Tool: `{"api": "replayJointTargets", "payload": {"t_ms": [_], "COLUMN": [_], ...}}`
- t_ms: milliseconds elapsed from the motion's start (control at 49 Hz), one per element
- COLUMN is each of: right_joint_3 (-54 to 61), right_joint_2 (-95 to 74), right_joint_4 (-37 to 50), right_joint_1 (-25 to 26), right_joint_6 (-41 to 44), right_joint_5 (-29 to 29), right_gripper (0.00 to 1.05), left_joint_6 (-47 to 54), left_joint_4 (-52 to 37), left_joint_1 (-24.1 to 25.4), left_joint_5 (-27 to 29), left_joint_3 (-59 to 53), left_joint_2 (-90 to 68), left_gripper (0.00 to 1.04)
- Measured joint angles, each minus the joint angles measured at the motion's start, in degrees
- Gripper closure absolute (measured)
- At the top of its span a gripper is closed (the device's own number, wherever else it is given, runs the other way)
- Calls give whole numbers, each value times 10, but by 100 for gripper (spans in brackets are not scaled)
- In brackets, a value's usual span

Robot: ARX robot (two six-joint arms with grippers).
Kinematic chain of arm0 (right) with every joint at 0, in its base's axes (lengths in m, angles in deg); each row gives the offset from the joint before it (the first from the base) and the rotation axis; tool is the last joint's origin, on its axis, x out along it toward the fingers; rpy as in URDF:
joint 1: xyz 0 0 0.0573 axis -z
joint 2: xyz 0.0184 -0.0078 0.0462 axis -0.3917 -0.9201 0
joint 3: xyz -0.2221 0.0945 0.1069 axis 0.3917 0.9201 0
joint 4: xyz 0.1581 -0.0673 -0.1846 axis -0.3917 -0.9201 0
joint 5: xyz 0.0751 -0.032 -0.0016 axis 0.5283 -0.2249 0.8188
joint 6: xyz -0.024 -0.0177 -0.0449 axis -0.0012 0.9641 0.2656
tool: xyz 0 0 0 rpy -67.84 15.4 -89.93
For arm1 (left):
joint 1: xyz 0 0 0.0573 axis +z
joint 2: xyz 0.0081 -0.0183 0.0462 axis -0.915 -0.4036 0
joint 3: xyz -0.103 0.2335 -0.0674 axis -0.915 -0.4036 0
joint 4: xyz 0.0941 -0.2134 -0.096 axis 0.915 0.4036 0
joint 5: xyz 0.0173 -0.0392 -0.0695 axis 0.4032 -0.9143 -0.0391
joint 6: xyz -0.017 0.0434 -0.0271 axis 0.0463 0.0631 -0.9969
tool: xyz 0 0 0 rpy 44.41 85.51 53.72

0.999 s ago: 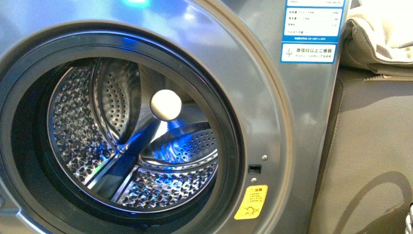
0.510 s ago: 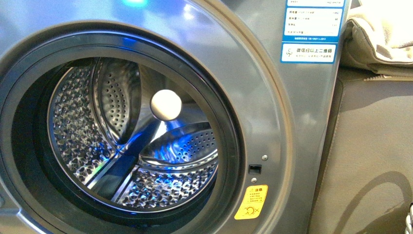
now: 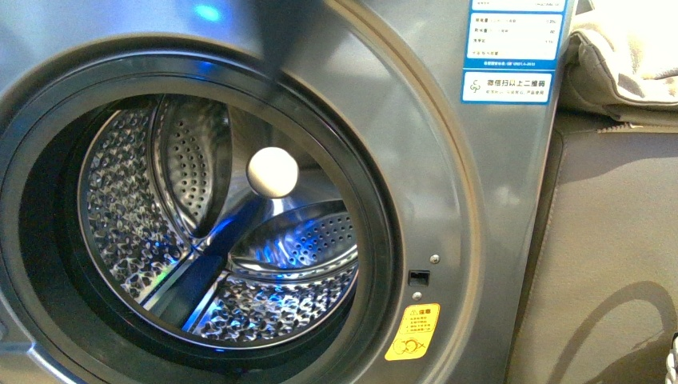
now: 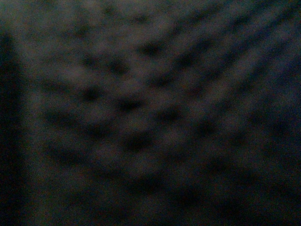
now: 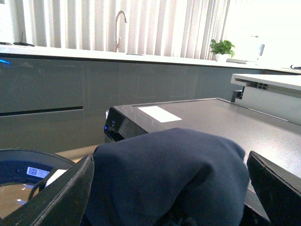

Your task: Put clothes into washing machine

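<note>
R claw [image 5: 169,159], clothes [image 5: 164,181] btw fingers [image 5: 56,200]

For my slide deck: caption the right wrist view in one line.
Right gripper clamps navy clothes, with washing machine top and kitchen counter behind.

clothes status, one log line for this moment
clothes: held in right hand | drum: no clothes seen inside | left wrist view: dark

The left wrist view is dark. The clothes [image 5: 169,160] hide where the right gripper [image 5: 169,205] grips them. The washing machine [image 3: 448,176] is cropped at the front view's edges, and the small print on its labels [image 3: 512,48] is unreadable.
</note>
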State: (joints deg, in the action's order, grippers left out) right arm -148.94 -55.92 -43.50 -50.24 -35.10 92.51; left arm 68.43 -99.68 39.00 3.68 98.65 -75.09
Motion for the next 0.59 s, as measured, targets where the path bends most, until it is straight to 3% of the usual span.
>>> {"api": "replayJointTargets", "payload": {"t_ms": [591], "right_joint_3": [0], "right_joint_2": [0], "right_joint_4": [0], "right_joint_1": [0], "right_joint_6": [0], "right_joint_5": [0], "right_gripper": [8], "left_joint_6": [-31], "left_joint_4": [-28], "left_joint_1": [100], "left_joint_5": [-69], "left_joint_3": [-208], "left_joint_2": [63], "left_gripper": [91]}}
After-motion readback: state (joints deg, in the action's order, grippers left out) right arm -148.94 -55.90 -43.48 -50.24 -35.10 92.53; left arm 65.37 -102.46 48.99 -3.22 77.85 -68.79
